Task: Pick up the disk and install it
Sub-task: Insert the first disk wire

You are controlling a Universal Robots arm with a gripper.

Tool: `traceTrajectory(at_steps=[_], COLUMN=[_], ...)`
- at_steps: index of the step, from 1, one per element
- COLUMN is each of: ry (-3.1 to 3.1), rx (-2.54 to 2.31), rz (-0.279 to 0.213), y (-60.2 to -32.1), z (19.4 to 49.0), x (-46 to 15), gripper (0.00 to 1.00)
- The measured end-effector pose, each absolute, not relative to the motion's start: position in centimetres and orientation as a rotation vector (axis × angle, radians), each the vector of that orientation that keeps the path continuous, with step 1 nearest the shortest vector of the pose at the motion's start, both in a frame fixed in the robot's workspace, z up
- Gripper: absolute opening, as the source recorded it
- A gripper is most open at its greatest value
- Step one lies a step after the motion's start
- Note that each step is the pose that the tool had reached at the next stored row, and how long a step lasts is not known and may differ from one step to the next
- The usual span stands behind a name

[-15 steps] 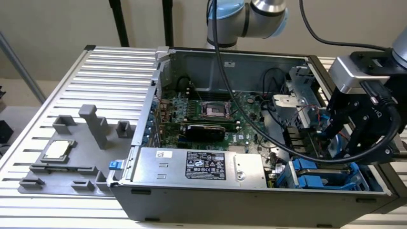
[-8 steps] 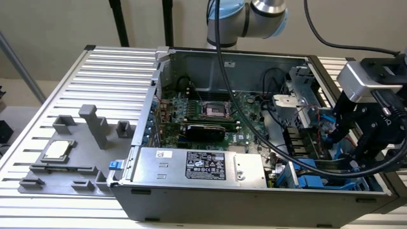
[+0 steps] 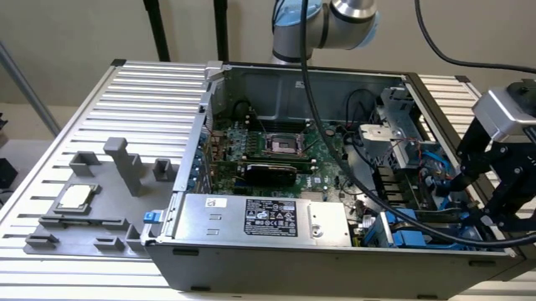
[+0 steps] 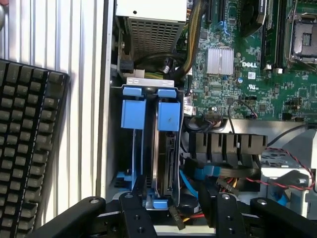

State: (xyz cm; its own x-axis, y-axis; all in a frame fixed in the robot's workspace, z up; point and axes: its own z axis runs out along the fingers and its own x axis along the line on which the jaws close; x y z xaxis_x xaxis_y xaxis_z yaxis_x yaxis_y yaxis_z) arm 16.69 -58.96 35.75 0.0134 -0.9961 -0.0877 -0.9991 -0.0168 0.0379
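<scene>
Exterior view: open computer case (image 3: 335, 269) on a slatted table (image 3: 150, 81). Power supply box (image 3: 251, 219) lies along the case's near wall, with the motherboard (image 3: 277, 144) behind it. A grey fixture (image 3: 84, 226) sits on the table at the exterior view's left and carries a small square chip (image 3: 75, 197). The arm (image 3: 335, 25) comes in from behind the case. The gripper (image 3: 494, 210) hangs over the case's near corner at the exterior view's right, above blue parts and cables.

Wrist view: looks straight down into the drive bay (image 4: 148, 82) in that corner, detail the exterior view cannot resolve. A keyboard (image 4: 25, 148) lies on the table just outside the case wall.

Pose: gripper (image 4: 178, 218) points down over the bay, with one black finger (image 4: 133, 213) on either side of the slots. Jaws are spread wide and hold nothing.

Bay contents: two upright slots, side by side. The disk (image 4: 166, 153) stands on edge in the slot nearer the motherboard, blue carrier tab on its end. The slot next to it holds a blue carrier (image 4: 133, 114); cannot tell whether it has a drive in it.
</scene>
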Motion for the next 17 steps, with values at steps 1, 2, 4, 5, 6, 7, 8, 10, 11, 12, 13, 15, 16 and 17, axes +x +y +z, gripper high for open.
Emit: traceTrajectory(at_steps=[1,2,4,5,6,7,8,10,11,12,13,15,16,17], ry=[2.178,2.178,2.177,2.176,2.175,2.174,2.172,2.169,2.168,2.167,2.166,2.167,2.168,2.169], rx=[-2.211,-2.211,-2.212,-2.213,-2.215,-2.216,-2.218,-2.221,-2.222,-2.223,-2.224,-2.226,-2.226,-2.228], rz=[0.140,0.141,0.143,0.144,0.144,0.145,0.146,0.149,0.150,0.152,0.153,0.156,0.158,0.161], y=[-59.05,-59.12,-59.21,-59.24,-59.28,-59.32,-59.36,-59.46,-59.49,-59.51,-59.52,-59.52,-59.53,-59.53], z=[35.75,35.74,35.72,35.69,35.67,35.63,35.58,35.48,35.45,35.41,35.39,35.40,35.39,35.42], x=[16.94,17.15,17.47,17.62,17.74,17.82,17.87,17.90,17.90,17.91,17.91,17.91,17.91,17.91], gripper=[0.54,0.54,0.54,0.54,0.54,0.54,0.54,0.54,0.54,0.52,0.45,0.39,0.39,0.39])
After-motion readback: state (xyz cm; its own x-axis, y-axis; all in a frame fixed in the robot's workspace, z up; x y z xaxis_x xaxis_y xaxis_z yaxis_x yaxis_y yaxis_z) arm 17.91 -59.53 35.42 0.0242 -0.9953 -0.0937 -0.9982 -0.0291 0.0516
